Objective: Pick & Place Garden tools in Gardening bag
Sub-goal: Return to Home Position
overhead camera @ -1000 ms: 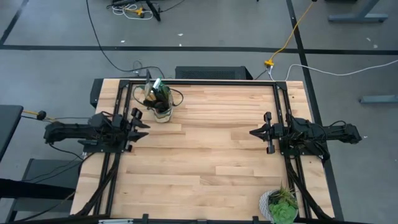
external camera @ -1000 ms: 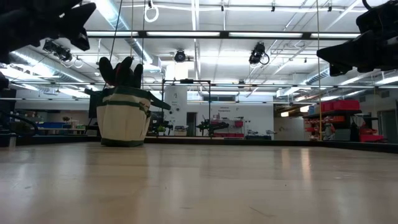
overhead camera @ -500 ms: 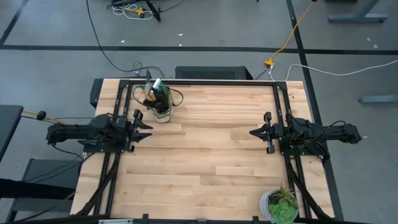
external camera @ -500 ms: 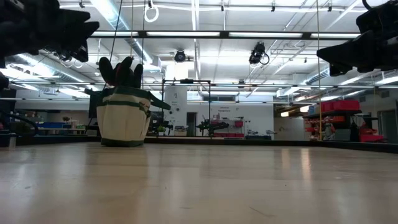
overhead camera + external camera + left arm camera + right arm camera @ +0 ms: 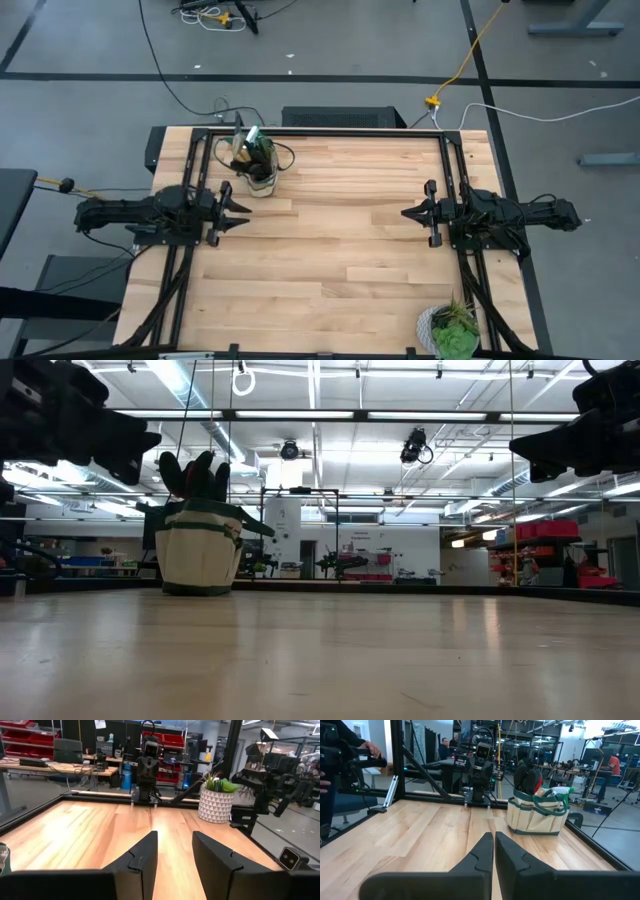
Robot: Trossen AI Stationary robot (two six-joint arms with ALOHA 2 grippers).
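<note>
- High view: the gardening bag (image 5: 258, 165) stands upright near the far left corner of the table (image 5: 340, 260), with dark and green things showing in its mouth. No garden tool shows on the boards outside it. The left gripper (image 5: 243, 212) hangs at the table's left edge, just beside the bag on its near side and not touching it. The right gripper (image 5: 405, 213) hangs at the right edge, well apart from the bag. A potted plant (image 5: 452, 330) sits at the near right corner.
- Low view: the gloves (image 5: 200, 475) stick up out of the bag's top, fingers upward. Both arms are up off the table, at the picture's upper corners.
- Left wrist view: the left fingers (image 5: 140, 862) stand apart with bare table between them, holding nothing.
- Right wrist view: the right fingers (image 5: 480, 855) are drawn together with only a slit between them, also holding nothing. The bag, across the table, carries the gloves and a bright green, white-handled piece (image 5: 560, 792). A person (image 5: 340, 770) stands beyond the table.
- Progress: the packing looks complete. Judging by the arms' pulled-back poses, only settling into rest is left.
</note>
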